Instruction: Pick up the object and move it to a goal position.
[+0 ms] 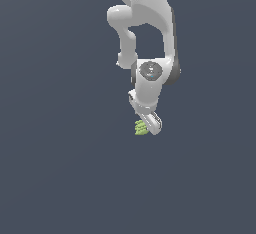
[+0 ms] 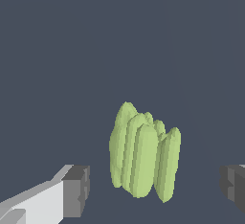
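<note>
The object (image 2: pixel 142 153) is a small light yellow-green bunch of ridged, finger-like lobes. In the wrist view it stands between my two dark finger pads (image 2: pixel 76 189), with a gap on each side. My gripper (image 2: pixel 155 187) is open around it and touches it on neither side. In the exterior view the object (image 1: pixel 140 127) shows just at the left of the white gripper (image 1: pixel 148 126), partly hidden by it. The arm hangs down from the top of the exterior view.
A plain dark grey-blue surface (image 1: pixel 60 168) fills the background in both views. No other objects, containers or edges show.
</note>
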Motion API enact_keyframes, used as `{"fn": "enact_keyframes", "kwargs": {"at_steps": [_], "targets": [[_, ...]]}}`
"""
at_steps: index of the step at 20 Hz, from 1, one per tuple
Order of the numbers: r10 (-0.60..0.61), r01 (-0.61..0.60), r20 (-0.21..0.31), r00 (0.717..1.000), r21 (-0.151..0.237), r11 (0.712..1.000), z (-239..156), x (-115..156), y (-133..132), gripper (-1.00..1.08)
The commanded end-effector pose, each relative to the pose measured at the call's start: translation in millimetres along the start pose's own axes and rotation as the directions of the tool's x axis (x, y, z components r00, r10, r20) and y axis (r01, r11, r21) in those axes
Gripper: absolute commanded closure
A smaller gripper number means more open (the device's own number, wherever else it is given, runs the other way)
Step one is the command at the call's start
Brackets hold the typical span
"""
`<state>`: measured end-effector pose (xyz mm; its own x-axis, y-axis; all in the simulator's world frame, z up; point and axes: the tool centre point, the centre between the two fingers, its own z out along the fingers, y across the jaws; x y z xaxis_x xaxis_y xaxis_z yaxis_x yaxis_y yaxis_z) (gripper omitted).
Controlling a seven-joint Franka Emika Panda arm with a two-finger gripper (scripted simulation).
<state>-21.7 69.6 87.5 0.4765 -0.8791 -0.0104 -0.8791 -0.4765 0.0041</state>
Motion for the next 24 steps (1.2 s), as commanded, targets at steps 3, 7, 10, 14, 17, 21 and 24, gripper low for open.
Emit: {"fn": "enact_keyframes", "kwargs": {"at_steps": [3,7,10,14,17,21,24], "targets": [[0.066,-0.066,-0.006,0.998,0.003,0.998,2.8,-2.4,-0.7,-0.92],[0.101,-0.101,-0.009,0.995,0.004,0.995,4.3,-3.8,-1.0,-0.92],[0.114,-0.114,-0.01,0.993,0.005,0.994,4.9,-4.3,-1.2,-0.92],[0.112,-0.112,-0.009,0.994,0.005,0.994,5.3,-4.5,-1.2,-0.92],[0.113,-0.113,-0.01,0.994,0.005,0.994,10.2,-4.3,-1.0,-0.92],[0.114,-0.114,-0.01,0.993,0.005,0.993,26.0,-4.4,-0.5,-0.92],[0.115,-0.115,-0.01,0.993,0.005,0.993,41.4,-4.6,-0.2,-0.92]]}}
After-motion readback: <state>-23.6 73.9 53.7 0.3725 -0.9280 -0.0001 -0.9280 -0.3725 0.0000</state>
